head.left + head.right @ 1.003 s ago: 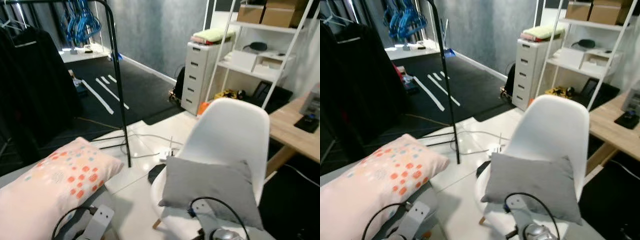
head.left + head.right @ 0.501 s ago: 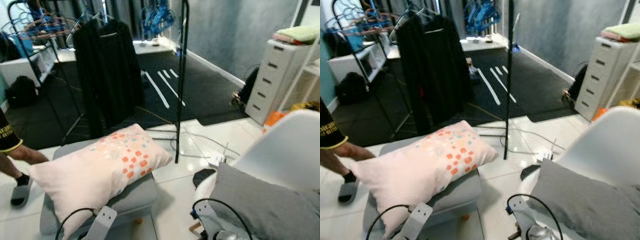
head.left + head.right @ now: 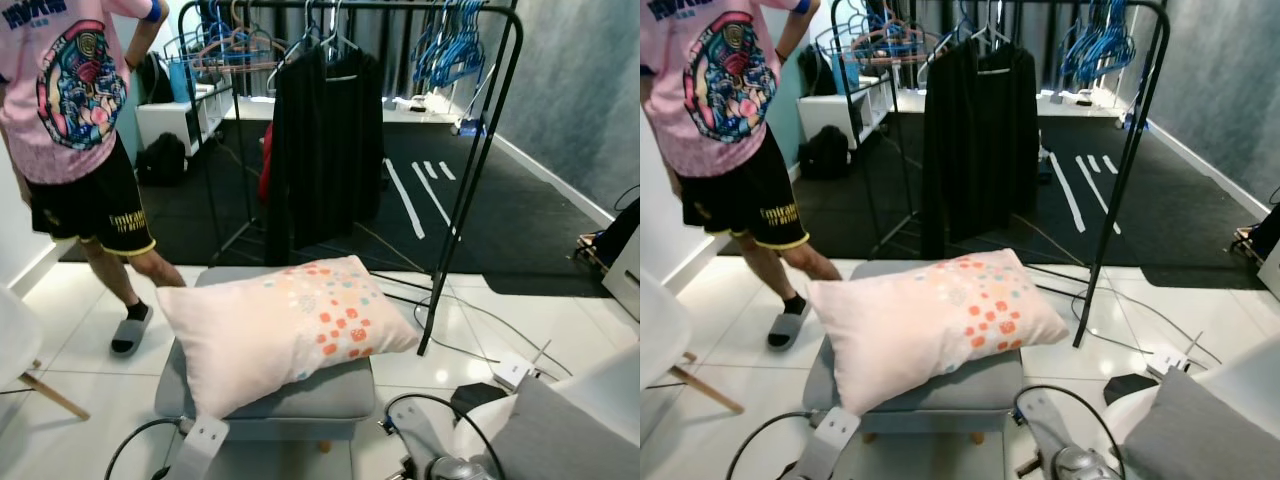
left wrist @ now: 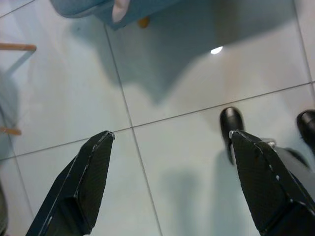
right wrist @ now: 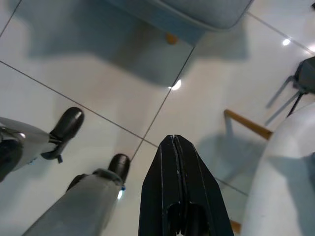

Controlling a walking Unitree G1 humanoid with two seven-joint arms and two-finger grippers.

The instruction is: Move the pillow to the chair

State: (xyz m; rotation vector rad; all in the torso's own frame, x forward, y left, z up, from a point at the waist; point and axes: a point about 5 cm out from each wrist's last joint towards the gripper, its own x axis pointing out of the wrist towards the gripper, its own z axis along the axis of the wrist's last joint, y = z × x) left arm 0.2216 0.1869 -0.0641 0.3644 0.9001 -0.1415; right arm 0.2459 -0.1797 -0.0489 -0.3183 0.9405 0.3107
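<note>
Right now the pink pillow (image 3: 285,325) with orange and pastel squares is lying tilted across the grey ottoman (image 3: 300,398), ahead of both grippers and well apart from them, one corner hanging past the cushion's edge on the robot's right. Both arms are hanging low at the robot's sides. The left gripper (image 4: 172,140) is pointing down at the white tiled floor (image 4: 172,64) with its two black fingers (image 4: 88,177) spread wide and nothing between them; beyond its tips an edge of the ottoman and one small wooden foot are showing. The right gripper (image 5: 176,142) is also aiming at the floor, its fingers pressed flat together and gripping nothing, with the robot's own dark feet (image 5: 66,124) beneath it and the ottoman's underside further out.

Off to the right gripper's outer side, the white chair (image 3: 1250,375) is peeking in at the lower corner of the head views, and a grey cushion (image 3: 1200,435) is sitting on its seat. A person in a pink printed shirt (image 3: 70,85) and black shorts is standing to the left of the ottoman, well beyond the left gripper. Behind the ottoman a black clothes rack (image 3: 470,180) is holding a dark garment (image 3: 325,140) and blue hangers. Cables and a white router are lying on the tiles near the rack's foot.
</note>
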